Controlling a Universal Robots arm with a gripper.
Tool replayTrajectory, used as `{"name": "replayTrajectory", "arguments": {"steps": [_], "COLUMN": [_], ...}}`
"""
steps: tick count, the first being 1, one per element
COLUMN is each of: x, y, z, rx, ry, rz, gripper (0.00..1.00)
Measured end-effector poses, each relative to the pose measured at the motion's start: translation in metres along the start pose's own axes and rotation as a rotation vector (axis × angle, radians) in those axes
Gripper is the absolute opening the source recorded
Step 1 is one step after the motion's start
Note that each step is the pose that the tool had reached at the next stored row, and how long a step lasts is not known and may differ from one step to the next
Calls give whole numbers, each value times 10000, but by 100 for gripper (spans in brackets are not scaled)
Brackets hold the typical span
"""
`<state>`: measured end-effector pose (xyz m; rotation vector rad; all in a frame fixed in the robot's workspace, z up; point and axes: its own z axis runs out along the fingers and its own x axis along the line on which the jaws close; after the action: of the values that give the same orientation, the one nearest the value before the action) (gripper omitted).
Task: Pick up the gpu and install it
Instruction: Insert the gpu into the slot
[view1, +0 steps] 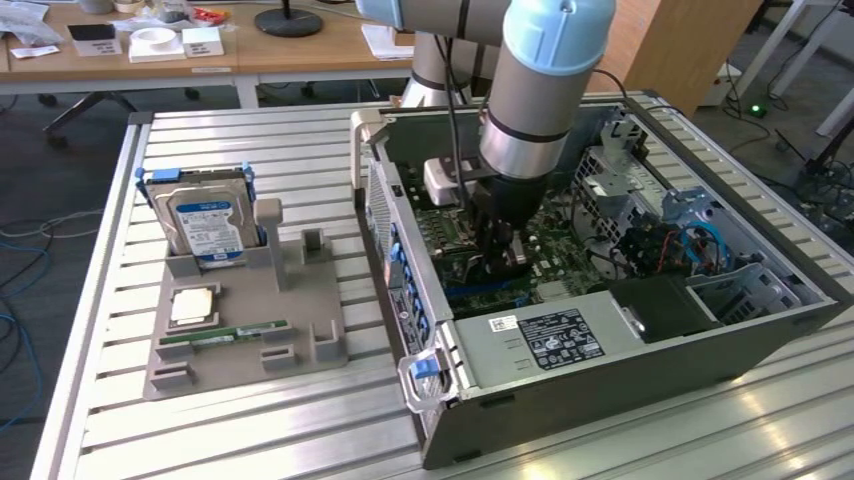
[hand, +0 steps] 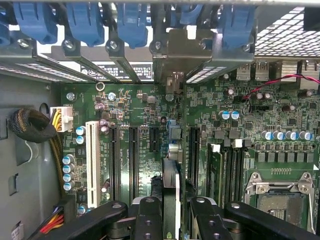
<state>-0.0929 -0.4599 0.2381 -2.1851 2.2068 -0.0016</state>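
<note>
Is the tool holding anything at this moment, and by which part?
Yes. The tool is shut on the gpu, pinching the edge-on card by its two flat faces above the motherboard.

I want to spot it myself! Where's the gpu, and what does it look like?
Look inside the big open grey metal computer case on the slatted silver table. Over the green motherboard, by the black gripper, is the gpu, a thin dark card. Unlike the flat black slots beside it, it rises edge-on as a slim strip.
</note>
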Motion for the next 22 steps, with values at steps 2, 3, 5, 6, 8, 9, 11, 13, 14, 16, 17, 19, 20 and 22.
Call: {"name": "replayTrajectory", "arguments": {"steps": [2,3,5,6,8,9,11,13,14,16,17,19,20,22], "x": [0,0,0,0,0,0,0,0,0,0,0,0,0,1], "y": [2,2,2,2,2,2,2,3,4,5,5,5,6,9], "z": [7,7,7,7,7,7,7,13,16,18,18,19,21,27], "rx": [1,0,-1,0,0,-1,0,1,1,0,-1,0,0,0], "ry": [-3,-2,0,-1,-1,-1,-2,-3,-2,0,0,-1,-1,0], "rz": [0,0,0,0,-1,0,0,0,0,-1,-1,0,0,-1], "gripper": [27,27,27,27,27,27,27,27,27,27,27,27,27,27]}}
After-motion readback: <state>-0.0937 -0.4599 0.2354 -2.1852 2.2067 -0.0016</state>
